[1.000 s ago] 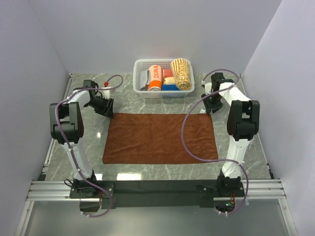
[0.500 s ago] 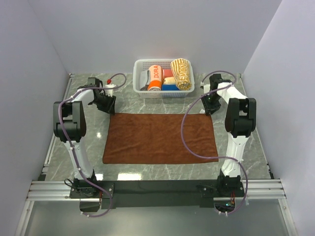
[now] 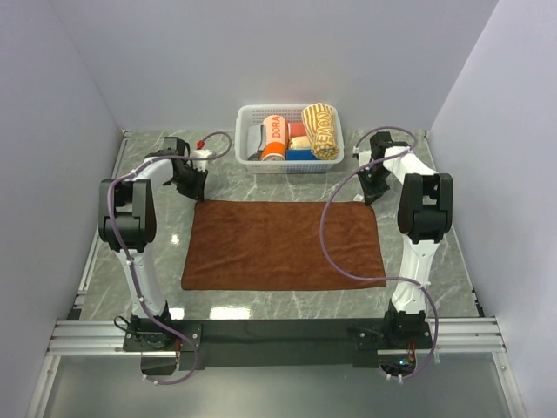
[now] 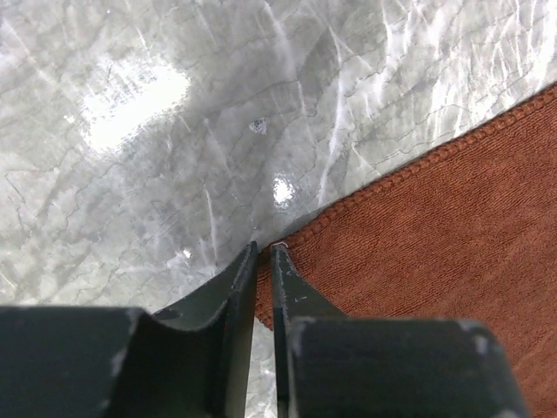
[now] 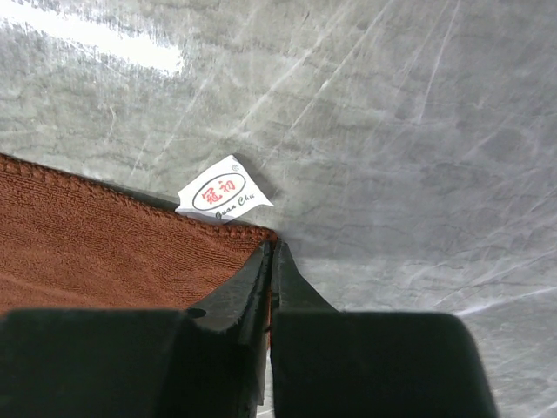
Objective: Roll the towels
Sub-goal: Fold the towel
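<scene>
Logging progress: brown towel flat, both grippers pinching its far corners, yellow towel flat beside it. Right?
Not quite: the top view shows the yellow towel rolled up in the basket. The brown towel does lie flat, the left gripper and right gripper pinching its far corners.

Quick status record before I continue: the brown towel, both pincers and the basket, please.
towel: rust-brown towel spread flat on the marble table, not rolled
left pincer: shut on the towel's far-left corner
right pincer: shut on the far-right corner, beside the white label
basket: white, at the far edge; holds the rolled cream-yellow towel and the orange DORA roll
rolling: not yet begun
</scene>
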`<act>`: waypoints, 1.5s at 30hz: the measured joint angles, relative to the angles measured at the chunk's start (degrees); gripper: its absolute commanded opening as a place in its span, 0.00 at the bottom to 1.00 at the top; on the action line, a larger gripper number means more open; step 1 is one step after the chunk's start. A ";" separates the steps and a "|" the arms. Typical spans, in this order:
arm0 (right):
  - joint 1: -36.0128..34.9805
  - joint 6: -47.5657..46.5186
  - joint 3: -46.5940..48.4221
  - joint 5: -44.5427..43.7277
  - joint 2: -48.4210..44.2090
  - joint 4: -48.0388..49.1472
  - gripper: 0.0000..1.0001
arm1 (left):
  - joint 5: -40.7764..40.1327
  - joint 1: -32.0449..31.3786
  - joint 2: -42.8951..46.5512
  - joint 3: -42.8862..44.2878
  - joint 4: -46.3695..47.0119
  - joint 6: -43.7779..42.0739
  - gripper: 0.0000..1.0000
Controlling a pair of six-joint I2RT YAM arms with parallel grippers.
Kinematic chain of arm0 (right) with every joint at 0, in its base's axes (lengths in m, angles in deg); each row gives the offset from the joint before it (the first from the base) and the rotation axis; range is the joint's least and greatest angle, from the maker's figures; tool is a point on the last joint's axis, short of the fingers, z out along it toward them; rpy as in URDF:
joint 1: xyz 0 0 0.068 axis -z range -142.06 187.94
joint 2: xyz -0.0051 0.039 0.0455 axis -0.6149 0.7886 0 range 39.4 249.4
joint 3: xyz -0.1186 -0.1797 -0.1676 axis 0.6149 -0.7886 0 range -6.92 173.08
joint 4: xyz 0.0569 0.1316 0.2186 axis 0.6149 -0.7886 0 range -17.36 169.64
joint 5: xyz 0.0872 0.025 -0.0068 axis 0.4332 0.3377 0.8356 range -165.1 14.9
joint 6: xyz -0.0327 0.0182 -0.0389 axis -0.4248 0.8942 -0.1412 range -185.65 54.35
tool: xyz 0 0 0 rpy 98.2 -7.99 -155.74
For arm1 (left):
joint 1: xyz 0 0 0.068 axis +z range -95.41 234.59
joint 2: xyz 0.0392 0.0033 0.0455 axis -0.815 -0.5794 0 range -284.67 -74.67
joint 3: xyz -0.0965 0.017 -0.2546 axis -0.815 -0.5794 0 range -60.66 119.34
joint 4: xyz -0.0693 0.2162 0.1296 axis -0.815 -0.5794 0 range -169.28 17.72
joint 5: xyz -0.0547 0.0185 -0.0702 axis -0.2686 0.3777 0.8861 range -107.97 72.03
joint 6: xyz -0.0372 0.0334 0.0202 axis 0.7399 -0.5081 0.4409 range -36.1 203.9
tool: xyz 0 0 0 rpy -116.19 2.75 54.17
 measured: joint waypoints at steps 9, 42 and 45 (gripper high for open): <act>-0.02 -0.11 -0.85 0.46 -0.42 0.48 0.00 | 0.35 1.09 0.13 -0.26 0.24 -0.39 0.05; -0.68 0.74 -1.31 2.16 -0.70 -0.09 0.00 | -6.84 -0.11 2.23 -2.80 2.01 -3.19 0.01; -1.40 1.57 -1.53 2.91 -0.79 0.02 0.00 | -6.84 1.29 0.15 0.61 0.17 -3.41 0.01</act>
